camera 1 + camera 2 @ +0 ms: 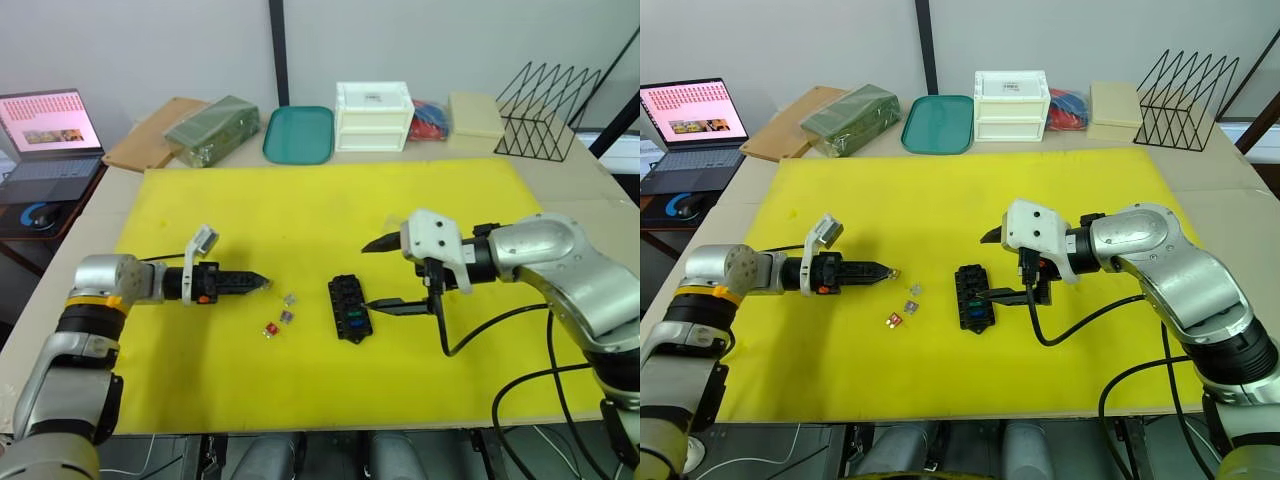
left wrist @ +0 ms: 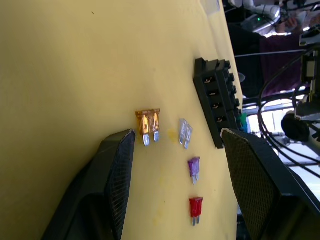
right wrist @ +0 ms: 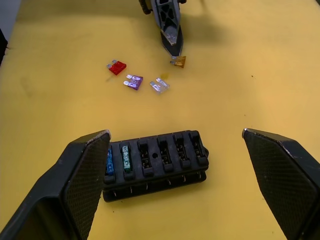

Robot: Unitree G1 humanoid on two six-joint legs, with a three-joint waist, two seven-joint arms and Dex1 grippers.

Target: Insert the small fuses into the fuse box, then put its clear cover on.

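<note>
The black fuse box (image 3: 155,162) lies on the yellow mat (image 1: 330,200) with a blue fuse (image 3: 109,161) and a green fuse (image 3: 126,159) seated at one end. Loose on the mat are red (image 3: 116,67), purple (image 3: 134,82), grey (image 3: 160,85) and brown (image 3: 178,61) small fuses. My left gripper (image 2: 177,132) is open, low over the mat, with the brown fuse (image 2: 148,125) near one fingertip. My right gripper (image 3: 175,133) is open wide, hovering over the box (image 1: 350,308). A pale translucent piece (image 2: 212,5) lies farther off; I cannot tell whether it is the clear cover.
Along the back edge stand a white drawer box (image 1: 373,116), a teal tray (image 1: 298,134), a green packet (image 1: 212,128) and a black wire rack (image 1: 545,110). A laptop (image 1: 45,135) sits at far left. Cables (image 1: 500,330) hang under my right arm.
</note>
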